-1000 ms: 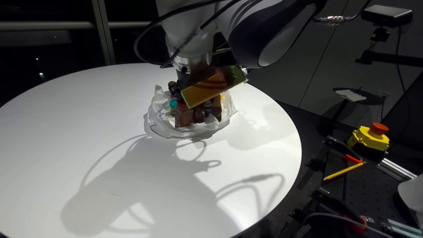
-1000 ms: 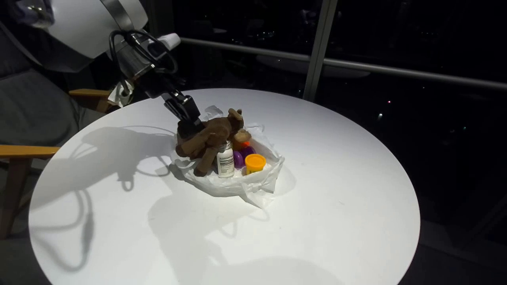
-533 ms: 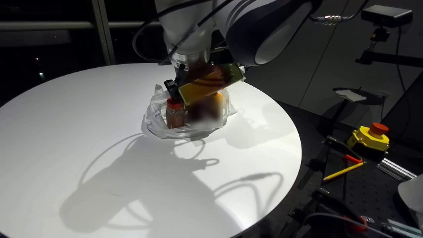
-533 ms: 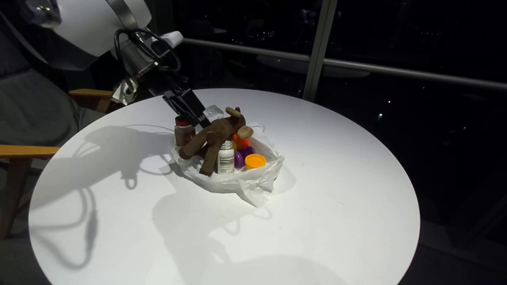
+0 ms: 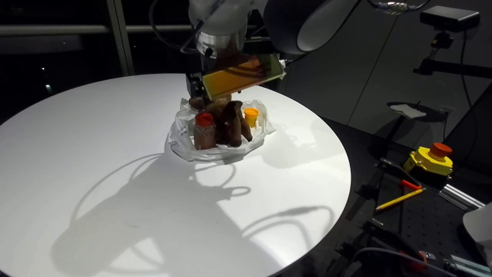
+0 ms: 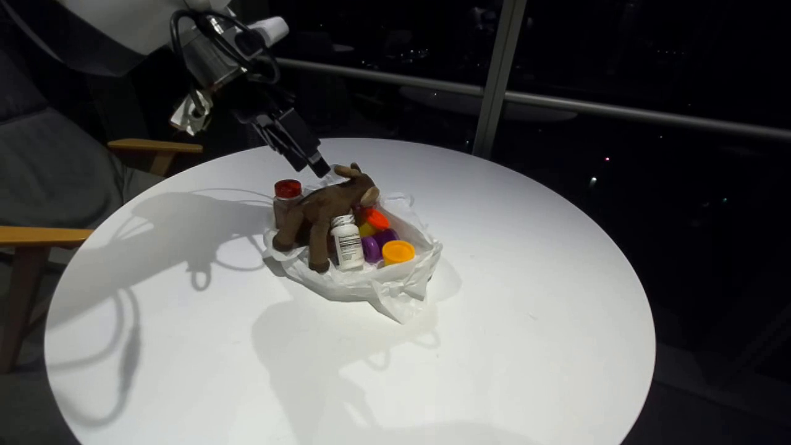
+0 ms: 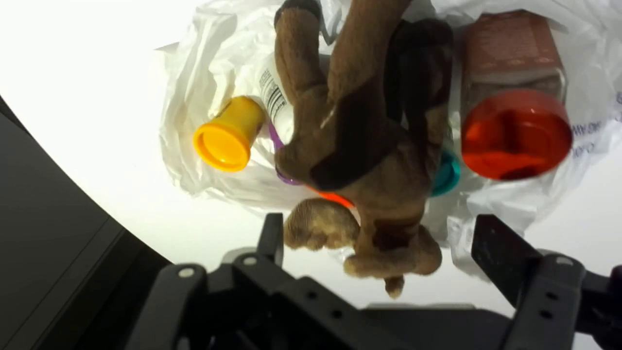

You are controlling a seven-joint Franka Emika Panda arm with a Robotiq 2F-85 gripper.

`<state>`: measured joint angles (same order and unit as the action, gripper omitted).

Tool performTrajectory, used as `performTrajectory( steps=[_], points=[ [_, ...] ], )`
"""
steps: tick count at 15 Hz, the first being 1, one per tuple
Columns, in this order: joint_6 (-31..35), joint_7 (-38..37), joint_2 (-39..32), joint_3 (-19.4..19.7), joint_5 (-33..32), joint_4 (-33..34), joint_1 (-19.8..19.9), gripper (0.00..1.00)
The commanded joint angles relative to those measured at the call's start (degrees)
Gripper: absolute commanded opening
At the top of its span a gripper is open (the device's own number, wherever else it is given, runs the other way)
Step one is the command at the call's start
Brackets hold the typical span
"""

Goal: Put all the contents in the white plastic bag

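Gripper (image 7: 381, 237) is hovering wide and empty by the toy (image 6: 334, 201) that's sprawling up top, likely cuz tubs (image 6: 398, 251) are hogging the bag (image 6: 393, 293).

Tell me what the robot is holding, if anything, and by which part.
Nothing is held: the gripper is wide open, and the brown stuffed toy lies in the white bag.

Round white table (image 6: 525, 321), grey shadows (image 5: 153, 207) across it, crumpled white plastic bag (image 6: 401, 289) spread directly on top
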<state>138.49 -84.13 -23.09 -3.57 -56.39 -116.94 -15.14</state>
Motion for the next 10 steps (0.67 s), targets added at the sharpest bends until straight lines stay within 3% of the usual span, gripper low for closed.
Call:
performTrajectory(
  steps=[1, 5, 10],
  points=[
    [-1.90, 4.38, 9.93, -2.11, 6.69, -3.77, 1.23, 1.00],
    [-7.57, 15.73, 17.60, -3.76, 21.26, -4.96, 2.21, 1.00],
    [-18.93, 38.92, 25.21, -4.77, 42.84, -7.56, 2.78, 1.00]
  ],
)
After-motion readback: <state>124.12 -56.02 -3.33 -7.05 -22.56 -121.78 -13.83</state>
